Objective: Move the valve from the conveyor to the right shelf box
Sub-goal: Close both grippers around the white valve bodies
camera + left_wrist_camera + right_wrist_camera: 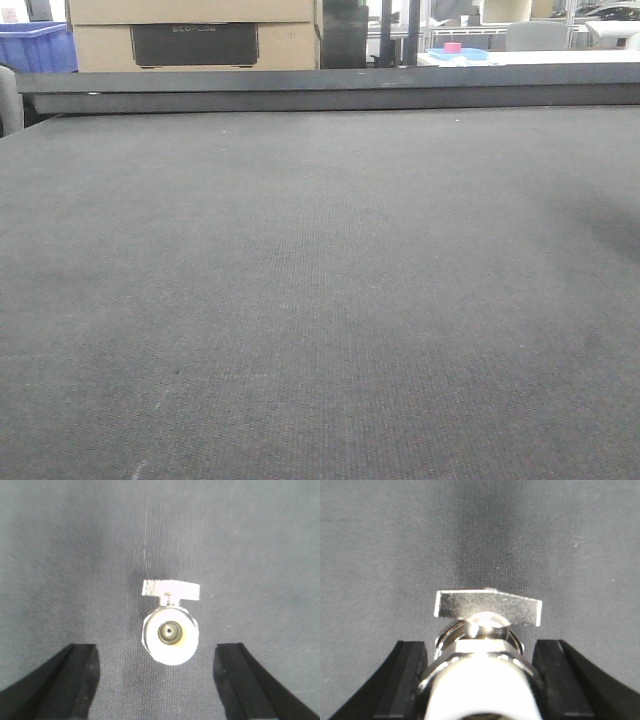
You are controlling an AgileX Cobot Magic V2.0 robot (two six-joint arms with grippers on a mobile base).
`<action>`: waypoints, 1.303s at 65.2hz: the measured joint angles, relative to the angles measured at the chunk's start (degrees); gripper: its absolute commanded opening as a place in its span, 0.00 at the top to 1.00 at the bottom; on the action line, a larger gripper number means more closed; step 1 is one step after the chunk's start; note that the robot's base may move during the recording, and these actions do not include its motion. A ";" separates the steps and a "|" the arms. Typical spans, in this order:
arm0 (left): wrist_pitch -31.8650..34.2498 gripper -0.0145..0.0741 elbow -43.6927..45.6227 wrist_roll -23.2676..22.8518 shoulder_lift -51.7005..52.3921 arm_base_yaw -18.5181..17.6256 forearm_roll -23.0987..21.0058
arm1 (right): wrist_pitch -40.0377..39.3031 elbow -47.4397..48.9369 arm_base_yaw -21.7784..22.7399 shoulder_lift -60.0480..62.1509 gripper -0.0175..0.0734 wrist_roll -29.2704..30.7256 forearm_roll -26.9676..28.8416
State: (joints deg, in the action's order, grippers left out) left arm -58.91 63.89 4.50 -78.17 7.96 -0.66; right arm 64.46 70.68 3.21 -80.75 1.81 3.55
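The conveyor [320, 300] is a wide dark grey woven belt with a dark rail [320, 92] along its far edge. No valve or gripper shows in the front view. In the left wrist view a silver valve [170, 637] lies on the belt [60, 555], seen end-on with its flat handle [171, 589] on the far side. My left gripper [157, 652] is open, its black fingers [82, 675] wide apart on either side of this valve and not touching it. In the right wrist view my right gripper [480, 647] is shut on a silver valve [485, 680], whose handle [487, 607] points away.
Beyond the rail stand a cardboard box with a black panel [195, 40] and a blue crate [35, 48] at the far left. A white table with a blue tray and a pink object [455, 50] stands at the far right.
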 measured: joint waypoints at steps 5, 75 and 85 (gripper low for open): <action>-0.12 0.38 0.00 0.59 -2.51 -0.11 0.00 | 0.52 0.00 0.00 1.32 0.99 0.00 0.03; 1.70 0.94 0.00 1.28 -11.80 -3.48 2.98 | 1.48 0.00 0.00 2.82 0.99 0.10 0.46; 1.81 0.96 0.00 1.28 -11.80 -3.48 2.76 | 1.48 0.00 0.00 2.82 0.99 0.10 0.78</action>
State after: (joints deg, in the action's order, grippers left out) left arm -57.09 63.89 5.78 -89.98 4.48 2.10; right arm 65.95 70.68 3.21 -77.93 1.91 4.33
